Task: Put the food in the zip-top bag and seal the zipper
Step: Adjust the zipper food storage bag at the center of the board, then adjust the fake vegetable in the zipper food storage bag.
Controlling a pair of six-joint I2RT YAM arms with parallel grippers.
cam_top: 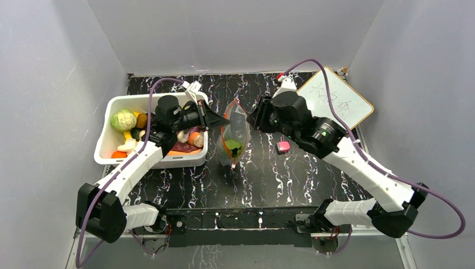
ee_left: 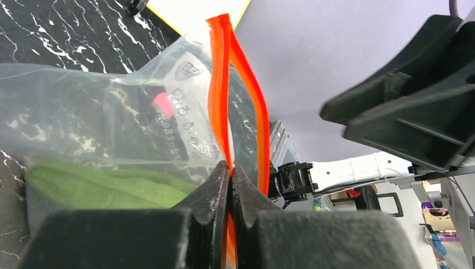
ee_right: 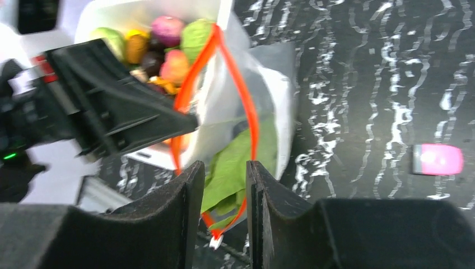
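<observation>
On black marbled worktop (cam_top: 291,179), clear crinkly zip-top bag (cam_top: 234,134) sits between the arms, one green leafy toy (cam_top: 233,147) inside. Left end effector (ee_left: 231,175) clamped on its red-orange zipper strip (ee_left: 218,84); right end effector (ee_right: 225,171) apart, holding nothing. Risk: one-sided hold, mouth may sag shut, blocking food (cam_top: 124,119) from white plastic bin (cam_top: 112,103).

**Top view.** My left gripper (cam_top: 223,120) touches the left side of the clear bag (cam_top: 238,126), which is between my two arms with a green leaf (cam_top: 233,147) inside. My right gripper (cam_top: 250,120) sits just beside the bag's right side. A white bin (cam_top: 104,144) of toy food (cam_top: 195,138), cabbage (cam_top: 123,120) included, lies to the left; a pink block (cam_top: 283,147) and a whiteboard (cam_top: 335,101) lie to the right.
</observation>
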